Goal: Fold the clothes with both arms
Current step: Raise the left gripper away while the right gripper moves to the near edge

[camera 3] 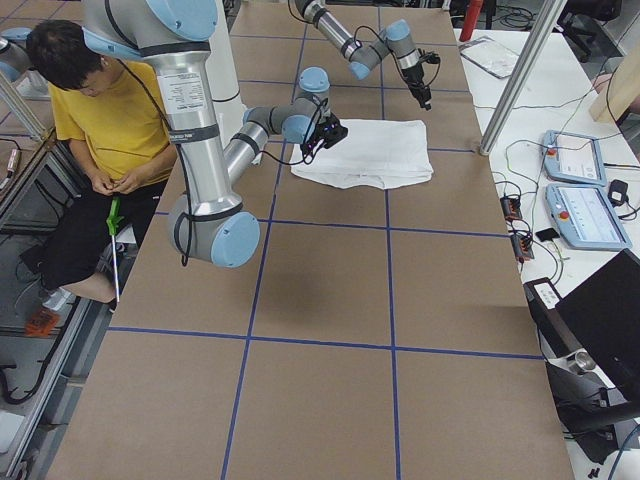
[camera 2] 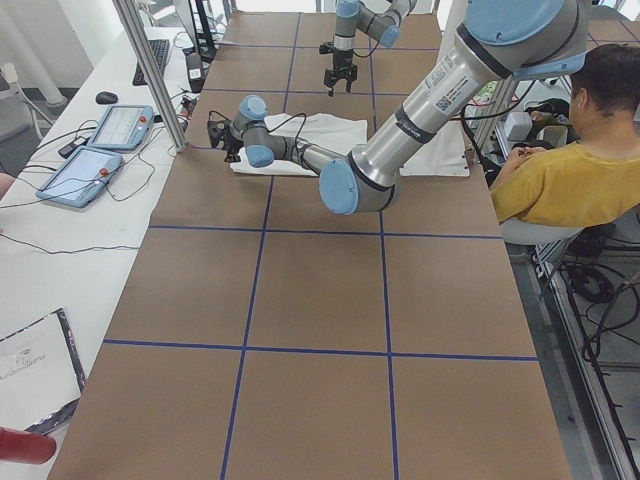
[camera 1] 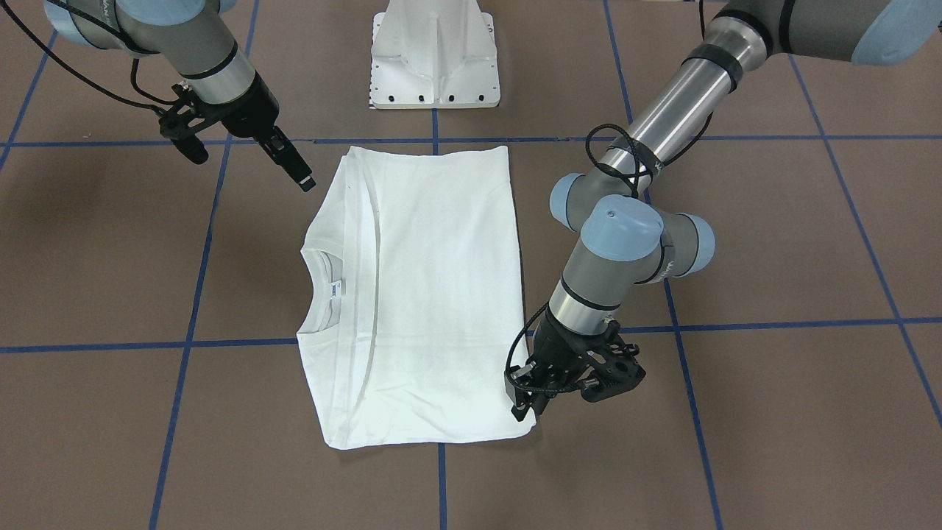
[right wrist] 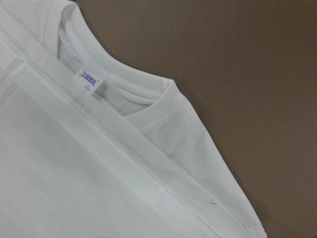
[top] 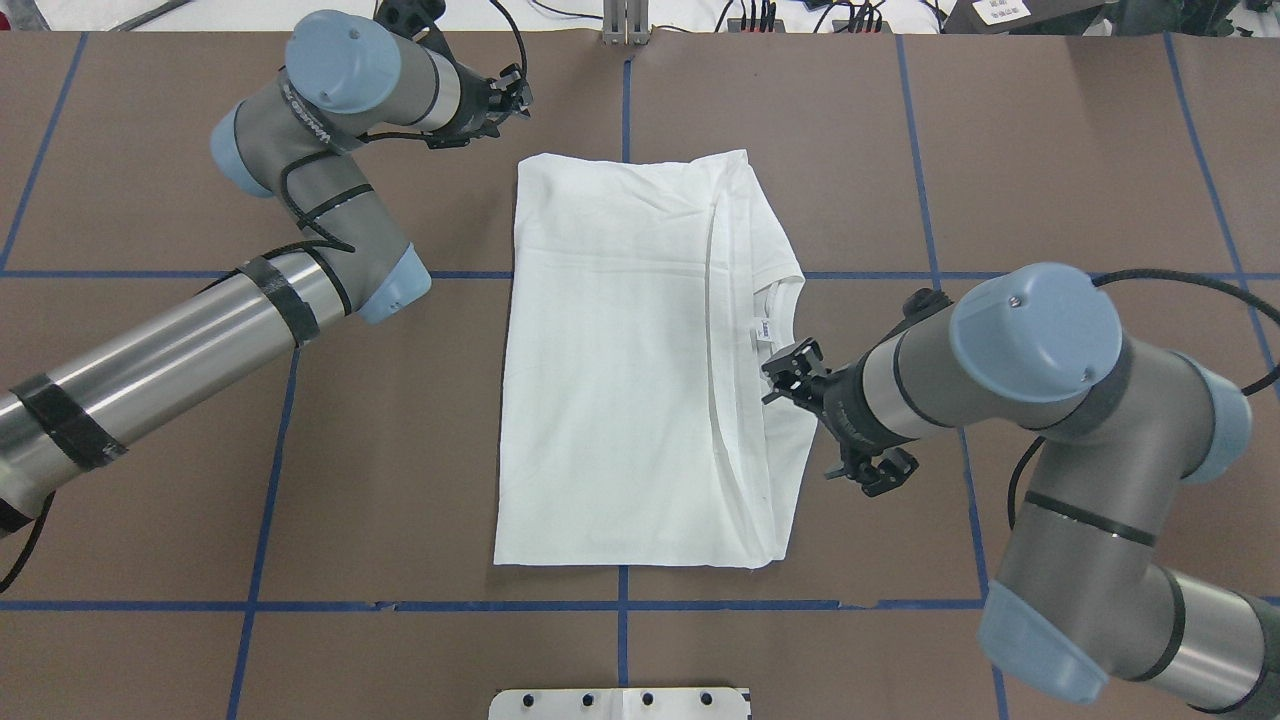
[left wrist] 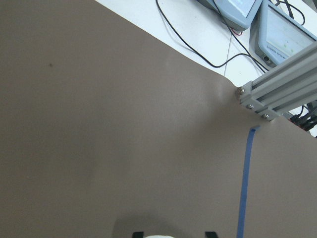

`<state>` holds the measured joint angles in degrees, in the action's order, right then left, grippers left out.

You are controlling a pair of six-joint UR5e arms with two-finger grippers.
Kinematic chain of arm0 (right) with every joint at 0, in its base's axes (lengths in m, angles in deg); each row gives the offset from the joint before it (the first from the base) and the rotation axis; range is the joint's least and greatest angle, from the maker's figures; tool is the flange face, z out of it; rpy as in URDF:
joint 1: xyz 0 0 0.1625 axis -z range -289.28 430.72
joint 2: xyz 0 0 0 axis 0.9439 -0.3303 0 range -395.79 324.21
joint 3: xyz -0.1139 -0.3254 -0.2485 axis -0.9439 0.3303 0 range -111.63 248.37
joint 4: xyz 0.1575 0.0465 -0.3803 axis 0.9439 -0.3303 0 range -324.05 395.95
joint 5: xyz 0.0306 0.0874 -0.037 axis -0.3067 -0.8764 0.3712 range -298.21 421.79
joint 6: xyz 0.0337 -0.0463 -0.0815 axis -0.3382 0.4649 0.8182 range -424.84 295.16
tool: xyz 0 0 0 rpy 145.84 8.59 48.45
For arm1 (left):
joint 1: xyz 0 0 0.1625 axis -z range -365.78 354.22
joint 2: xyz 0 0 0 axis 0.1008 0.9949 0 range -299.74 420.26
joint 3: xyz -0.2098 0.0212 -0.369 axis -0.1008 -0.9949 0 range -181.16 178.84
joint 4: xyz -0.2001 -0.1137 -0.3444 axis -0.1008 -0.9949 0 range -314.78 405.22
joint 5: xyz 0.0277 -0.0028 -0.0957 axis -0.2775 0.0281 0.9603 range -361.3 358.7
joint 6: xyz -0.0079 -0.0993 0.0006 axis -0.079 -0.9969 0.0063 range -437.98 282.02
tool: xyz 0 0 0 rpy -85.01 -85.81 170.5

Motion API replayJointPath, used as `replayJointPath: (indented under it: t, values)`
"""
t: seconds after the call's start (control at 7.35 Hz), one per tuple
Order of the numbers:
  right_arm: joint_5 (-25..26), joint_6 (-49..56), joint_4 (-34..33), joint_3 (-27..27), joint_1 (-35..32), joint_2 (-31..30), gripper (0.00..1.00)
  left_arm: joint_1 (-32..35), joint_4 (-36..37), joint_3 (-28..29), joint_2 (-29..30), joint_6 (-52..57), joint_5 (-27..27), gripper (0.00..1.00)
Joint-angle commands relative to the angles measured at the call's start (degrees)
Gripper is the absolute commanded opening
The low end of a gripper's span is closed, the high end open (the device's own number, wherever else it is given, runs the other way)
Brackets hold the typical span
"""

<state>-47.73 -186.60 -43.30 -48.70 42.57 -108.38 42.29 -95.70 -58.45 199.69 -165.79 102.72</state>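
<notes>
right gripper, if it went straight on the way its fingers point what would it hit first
Most likely the white T-shirt, near its collar: the right gripper slants down toward that side and its wrist view looks straight at the collar. Height is unclear.

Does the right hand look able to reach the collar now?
Probably yes: the right hand hangs above the shirt's collar side, and the collar lies uncovered with nothing between.
</notes>
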Motion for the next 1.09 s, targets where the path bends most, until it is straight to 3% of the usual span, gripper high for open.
replayJointPath:
  t: [0.0,0.14,0.41,0.95]
  values:
    - [7.01,6.57,-0.73,1.4,7.29,1.57,1.0,4.02,0.39,-9.19,-6.58,1.15,9.93,0.51]
    - [7.73,12.1,-4.3,1.58,8.97,2.09,1.0,5.35,0.39,-12.9,-9.5,2.19,12.32,0.51]
    - [14.21,22.58,-14.93,2.54,13.1,5.77,1.0,6.15,0.47,-17.14,-13.21,2.47,13.23,0.51]
    - [15.47,31.45,-15.59,6.5,13.04,5.88,1.0,6.76,0.65,-17.51,-13.31,2.47,13.93,0.51]
